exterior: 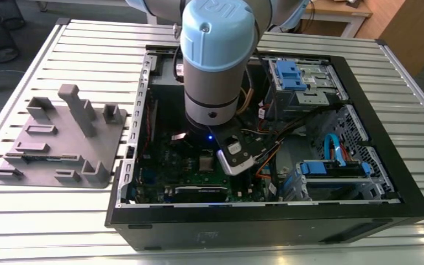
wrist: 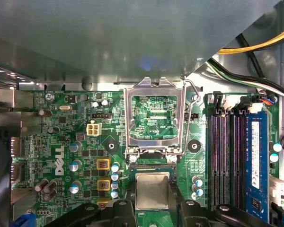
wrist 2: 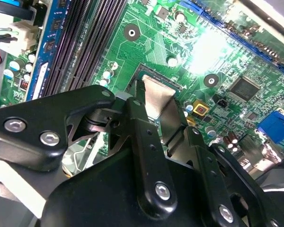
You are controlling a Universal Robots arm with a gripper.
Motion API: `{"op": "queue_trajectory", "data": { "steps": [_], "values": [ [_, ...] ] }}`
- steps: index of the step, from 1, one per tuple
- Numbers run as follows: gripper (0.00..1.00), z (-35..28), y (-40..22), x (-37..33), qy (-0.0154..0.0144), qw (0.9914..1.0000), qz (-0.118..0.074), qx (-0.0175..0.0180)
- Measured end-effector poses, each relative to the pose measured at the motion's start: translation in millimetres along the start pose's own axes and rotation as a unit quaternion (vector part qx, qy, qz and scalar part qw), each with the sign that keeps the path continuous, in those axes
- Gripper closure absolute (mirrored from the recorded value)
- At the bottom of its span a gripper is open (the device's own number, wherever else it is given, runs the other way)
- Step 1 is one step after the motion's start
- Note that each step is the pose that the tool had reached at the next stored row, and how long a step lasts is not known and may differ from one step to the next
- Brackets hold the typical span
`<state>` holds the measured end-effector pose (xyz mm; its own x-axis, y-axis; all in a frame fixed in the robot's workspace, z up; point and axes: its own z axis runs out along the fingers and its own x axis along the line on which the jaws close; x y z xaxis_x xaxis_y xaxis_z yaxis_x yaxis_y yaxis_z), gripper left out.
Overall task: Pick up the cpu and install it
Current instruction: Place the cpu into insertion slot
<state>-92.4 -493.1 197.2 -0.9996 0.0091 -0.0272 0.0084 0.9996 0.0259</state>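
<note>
The pincer [wrist 2: 157, 106] is pressed together on the cpu [wrist 2: 157, 92]. Its two black fingers [wrist 2: 138, 127] sit against two opposite sides of the small silvery chip. In the first wrist view the cpu [wrist: 152, 190] is low over the dark socket of the green motherboard [wrist: 66, 142]. It is not possible to tell if the chip already lies in the socket or is a little above it.

Just beside the cpu, the metal socket frame [wrist: 154, 118] is folded open, and the green board shows through its window. On the other side of the socket run the long black memory slots [wrist: 225, 156], and next to them is a blue memory stick. Yellow and black cables [wrist: 255, 45] pass above this corner of the board.

In the exterior view the arm [exterior: 212, 66] reaches down from above into the open computer case [exterior: 271, 221]. The case lies on its side on the slatted metal worktop [exterior: 86, 44], from the middle toward the edge at the exterior view's right. A grey plastic tray [exterior: 57, 143] with upright posts lies on the worktop just beside the case, toward the edge at the exterior view's left.
</note>
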Motion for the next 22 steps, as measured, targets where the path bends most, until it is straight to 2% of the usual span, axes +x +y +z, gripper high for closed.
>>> {"op": "queue_trajectory", "data": {
  "steps": [11,17,22],
  "values": [
    [0.60,0.1,0.0,-0.2,0.0000,1.00000,0.000,-0.0004],
    [0.60,4.1,-0.2,0.4,0.0000,1.00000,0.000,-0.0002],
    [0.60,4.5,-0.1,-0.3,0.0000,1.00000,0.000,-0.0002]
  ]
}}
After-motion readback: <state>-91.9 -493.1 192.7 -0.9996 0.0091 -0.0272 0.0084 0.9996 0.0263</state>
